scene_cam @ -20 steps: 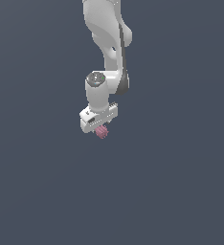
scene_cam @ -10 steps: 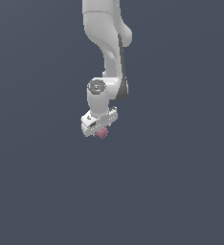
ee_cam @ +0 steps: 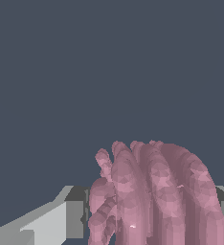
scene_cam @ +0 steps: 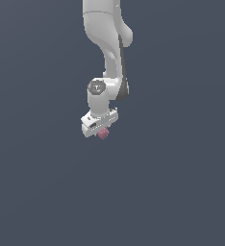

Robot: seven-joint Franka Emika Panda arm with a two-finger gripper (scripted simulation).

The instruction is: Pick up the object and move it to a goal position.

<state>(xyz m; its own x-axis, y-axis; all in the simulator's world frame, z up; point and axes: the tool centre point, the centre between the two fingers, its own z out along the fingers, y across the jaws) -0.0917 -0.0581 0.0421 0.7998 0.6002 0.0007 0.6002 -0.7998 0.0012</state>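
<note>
Behind the white arm and the pink lump, a flat, dark slate-blue backdrop [scene_cam: 181, 182] fills the exterior view edge to edge, evenly lit, with no seam or shadow. The wrist view shows that same plain blue-grey field.

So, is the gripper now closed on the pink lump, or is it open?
Shut on it. In the wrist view the pink lump sits between the grey fingers; the exterior view shows it under the gripper.

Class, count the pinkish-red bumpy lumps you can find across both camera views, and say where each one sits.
1. The pinkish-red lump sits at the gripper, just beneath the white hand; the wrist view shows the same lump close up. No others are visible.
</note>
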